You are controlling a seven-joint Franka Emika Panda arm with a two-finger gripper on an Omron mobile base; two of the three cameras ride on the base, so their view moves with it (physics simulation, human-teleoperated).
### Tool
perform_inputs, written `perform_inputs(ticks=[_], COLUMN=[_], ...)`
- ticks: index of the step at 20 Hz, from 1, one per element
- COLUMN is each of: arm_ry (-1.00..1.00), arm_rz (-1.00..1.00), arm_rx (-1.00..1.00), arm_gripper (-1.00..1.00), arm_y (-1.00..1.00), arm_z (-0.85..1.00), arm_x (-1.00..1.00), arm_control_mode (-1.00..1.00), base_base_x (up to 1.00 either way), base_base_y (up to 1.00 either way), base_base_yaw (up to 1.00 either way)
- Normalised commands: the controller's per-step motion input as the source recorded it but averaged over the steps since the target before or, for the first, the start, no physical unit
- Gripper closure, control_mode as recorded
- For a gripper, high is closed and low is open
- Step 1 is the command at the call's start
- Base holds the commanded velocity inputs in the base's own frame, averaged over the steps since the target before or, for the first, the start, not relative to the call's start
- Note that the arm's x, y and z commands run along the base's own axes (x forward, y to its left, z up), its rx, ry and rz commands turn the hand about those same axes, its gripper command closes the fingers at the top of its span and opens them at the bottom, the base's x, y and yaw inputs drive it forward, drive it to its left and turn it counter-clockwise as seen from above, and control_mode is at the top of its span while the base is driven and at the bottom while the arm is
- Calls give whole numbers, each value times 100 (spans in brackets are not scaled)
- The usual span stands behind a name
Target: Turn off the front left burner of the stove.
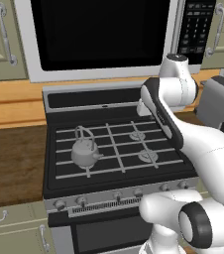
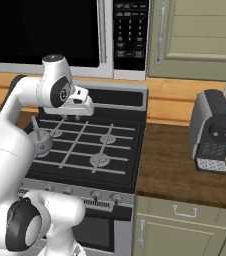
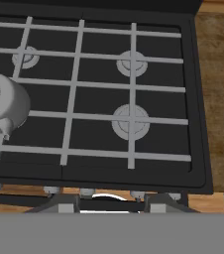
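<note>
Front left burner (image 1: 86, 166) is found in the near-left section of the stove (image 1: 114, 144), under the small grey kettle (image 1: 84, 151) that is seated on its grate bars. The claw (image 3: 104, 203) is held high above the stove, over the back half of the cooktop, and its tips are seen apart at the bottom of the hand view, holding nothing. The knobs (image 1: 116, 195) are lined along the silver front strip of the stove, alike and unmarked as far as can be told, so the wrong one could easily be turned. The kettle could be knocked on a careless descent. Writing on the microwave keypad (image 2: 130, 30), above the stove, is too small to be read.
</note>
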Motion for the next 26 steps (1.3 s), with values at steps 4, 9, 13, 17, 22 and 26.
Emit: perform_inputs(ticks=[4, 9, 13, 17, 22, 26], arm_ry=[0, 0, 0, 0, 1, 0], arm_rz=[0, 0, 0, 0, 3, 17], arm_rx=[0, 0, 0, 0, -6, -18], arm_gripper=[-100, -100, -100, -100, -100, -100], arm_y=[0, 0, 0, 0, 34, 96], arm_z=[0, 0, 0, 0, -3, -23], arm_x=[0, 0, 0, 0, -33, -67], arm_control_mode=[-100, -100, -100, -100, -100, -100], base_base_x=[0, 0, 0, 0, 0, 0], base_base_y=[0, 0, 0, 0, 0, 0], base_base_yaw=[0, 0, 0, 0, 0, 0])
